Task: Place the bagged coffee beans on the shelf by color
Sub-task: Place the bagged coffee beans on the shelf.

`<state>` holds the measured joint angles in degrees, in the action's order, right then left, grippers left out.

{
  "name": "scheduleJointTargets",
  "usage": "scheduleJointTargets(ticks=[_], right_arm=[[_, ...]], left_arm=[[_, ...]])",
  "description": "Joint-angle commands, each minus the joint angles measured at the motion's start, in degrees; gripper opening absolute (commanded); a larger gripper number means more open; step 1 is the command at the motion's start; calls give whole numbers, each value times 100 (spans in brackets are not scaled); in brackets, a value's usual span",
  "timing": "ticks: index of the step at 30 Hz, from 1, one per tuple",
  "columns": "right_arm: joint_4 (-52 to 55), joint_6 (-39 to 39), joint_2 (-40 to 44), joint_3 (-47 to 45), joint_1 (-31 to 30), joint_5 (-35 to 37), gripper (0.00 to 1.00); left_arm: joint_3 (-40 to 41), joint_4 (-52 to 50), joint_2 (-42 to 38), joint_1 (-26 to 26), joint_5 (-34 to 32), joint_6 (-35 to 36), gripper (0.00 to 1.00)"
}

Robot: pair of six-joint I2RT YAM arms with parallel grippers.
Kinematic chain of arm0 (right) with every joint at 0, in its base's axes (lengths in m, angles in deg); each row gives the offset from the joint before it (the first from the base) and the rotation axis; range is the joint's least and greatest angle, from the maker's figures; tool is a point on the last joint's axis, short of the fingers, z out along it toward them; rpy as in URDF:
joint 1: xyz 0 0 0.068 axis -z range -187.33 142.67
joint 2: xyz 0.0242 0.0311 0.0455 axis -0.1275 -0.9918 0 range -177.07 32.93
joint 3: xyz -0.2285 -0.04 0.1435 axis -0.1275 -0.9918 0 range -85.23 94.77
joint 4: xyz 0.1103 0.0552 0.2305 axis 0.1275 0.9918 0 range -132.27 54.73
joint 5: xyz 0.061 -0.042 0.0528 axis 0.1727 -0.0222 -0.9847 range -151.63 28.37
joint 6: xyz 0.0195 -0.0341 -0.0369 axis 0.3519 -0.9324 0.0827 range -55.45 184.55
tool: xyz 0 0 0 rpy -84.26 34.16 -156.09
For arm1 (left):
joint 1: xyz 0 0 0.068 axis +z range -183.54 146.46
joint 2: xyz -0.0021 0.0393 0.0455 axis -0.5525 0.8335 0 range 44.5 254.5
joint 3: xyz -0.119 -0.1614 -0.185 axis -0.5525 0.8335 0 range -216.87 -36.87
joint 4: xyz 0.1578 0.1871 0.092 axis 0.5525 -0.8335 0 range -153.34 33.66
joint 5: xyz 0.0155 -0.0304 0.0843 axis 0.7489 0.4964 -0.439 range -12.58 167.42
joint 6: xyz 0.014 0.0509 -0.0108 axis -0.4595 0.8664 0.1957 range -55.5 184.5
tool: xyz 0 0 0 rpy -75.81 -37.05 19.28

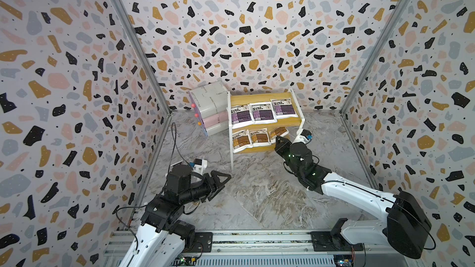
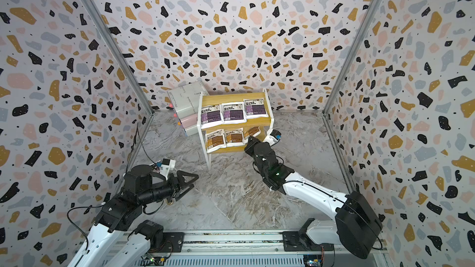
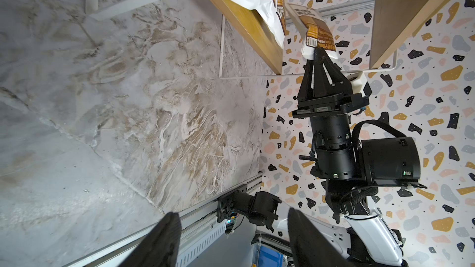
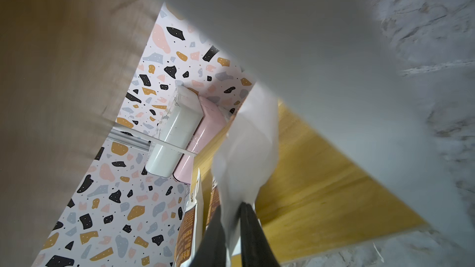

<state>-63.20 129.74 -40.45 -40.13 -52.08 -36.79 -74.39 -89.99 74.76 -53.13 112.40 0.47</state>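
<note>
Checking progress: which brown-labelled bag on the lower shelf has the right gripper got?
The rightmost brown bag in the top views, tilted, with its edge between the right gripper's fingers; the other two brown bags lie flat and untouched.

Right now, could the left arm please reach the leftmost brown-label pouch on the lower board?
Probably yes: the left gripper is open and empty, and only the shelf's front leg stands near its path to that pouch.

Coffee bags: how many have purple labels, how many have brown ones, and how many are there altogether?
Purple-label bags: 3
Brown-label bags: 3 (one pinched in the right fingers)
Total: 6
</note>
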Motion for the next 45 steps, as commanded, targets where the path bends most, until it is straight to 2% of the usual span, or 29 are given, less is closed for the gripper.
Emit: scheduleJointTargets(ticks=[1, 6, 14, 19, 24, 29, 33, 38, 41, 45], right_arm=[[312, 297, 174, 61, 28, -120, 27], [744, 446, 473, -30, 29, -179, 43], [1583, 685, 1071, -82, 31, -467, 49], [2847, 758, 1592, -3, 28, -903, 57], [3961, 656, 2390, -65, 37, -1021, 59], [5469, -178, 2958, 427, 275, -953, 64], [6099, -859, 3005, 778, 752, -1332, 72], [6355, -1813, 2531, 1293, 1594, -2065, 81], [6361, -2415, 2021, 1600, 2136, -2475, 81], [6171, -3027, 1364, 1834, 2845, -2726, 83]], left_arm=[[-212, 34, -63, 52, 85, 112, 70], [-187, 68, -104, 56, 58, 62, 70], [-186, 86, -170, 63, -11, -12, 70], [-234, 78, -46, 72, -62, 41, 70], [-387, 56, 148, 96, -152, 194, 70], [-667, -569, 377, 139, -619, 645, 71], [-950, -1038, 467, 160, -1107, 1093, 79], [-1314, -1405, 610, 171, -1734, 1855, 86], [-1434, -1548, 705, 176, -2203, 2192, 100], [-1460, -1431, 882, 183, -2800, 2697, 100]])
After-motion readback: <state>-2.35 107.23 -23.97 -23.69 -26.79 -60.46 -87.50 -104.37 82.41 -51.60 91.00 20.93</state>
